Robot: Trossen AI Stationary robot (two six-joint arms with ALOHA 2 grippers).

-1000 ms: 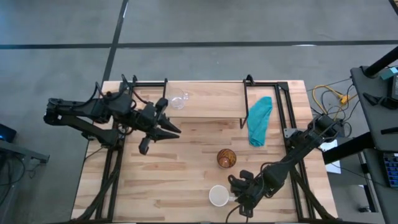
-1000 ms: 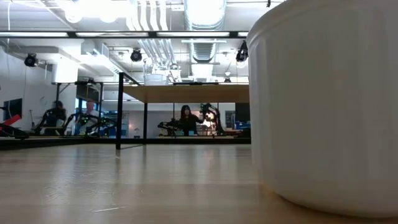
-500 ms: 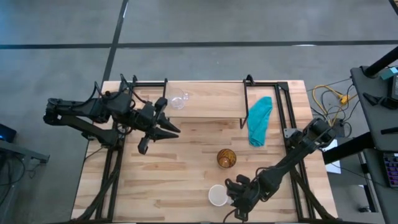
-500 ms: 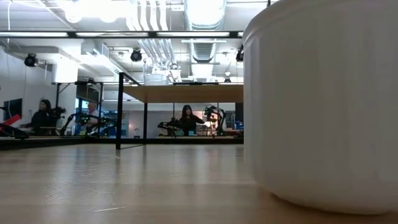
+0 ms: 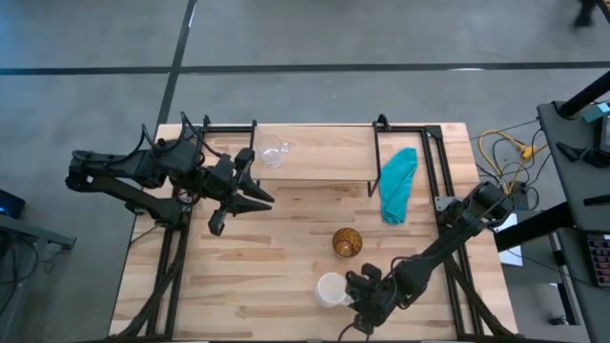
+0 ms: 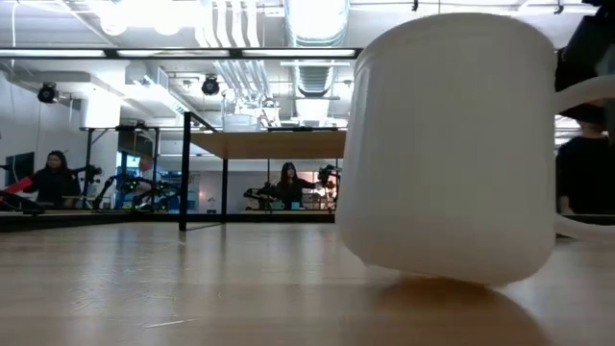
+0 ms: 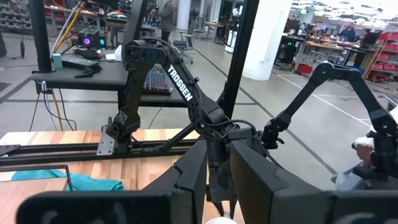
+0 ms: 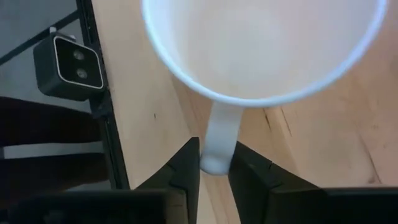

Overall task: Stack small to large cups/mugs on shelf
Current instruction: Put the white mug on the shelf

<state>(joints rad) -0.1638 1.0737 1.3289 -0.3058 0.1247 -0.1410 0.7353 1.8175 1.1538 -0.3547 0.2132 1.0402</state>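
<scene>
The white handled mug point(image 5: 329, 290) is near the table's front edge, its handle in my right gripper point(image 5: 352, 296), which is shut on it. The amber-brown tumbler point(image 5: 347, 243) stands on the table just beyond the mug. The small clear glass cup point(image 5: 274, 153) stands on the left part of the light-wood shelf point(image 5: 324, 164). My left gripper point(image 5: 244, 213) is open and empty, above the table in front of the shelf's left end. My right gripper pinches the mug's handle point(image 8: 219, 140) between its two fingers, which come steeply down from the table's right side. The mug point(image 6: 447, 144) is tilted, with the left side of its base raised off the table in the low view. Whether its other side still touches, I cannot tell.
A teal cloth point(image 5: 398, 183) lies on the table beside the shelf's right end. Black frame rails point(image 5: 434, 171) run along the table's left and right sides. People show in the room far behind the table point(image 6: 286, 183).
My right gripper has moved toward the table's left and far edges with the mug by its handle. The mug has slid away from the front edge and has tipped from flat on the table to tilted, one side of its base raised.
</scene>
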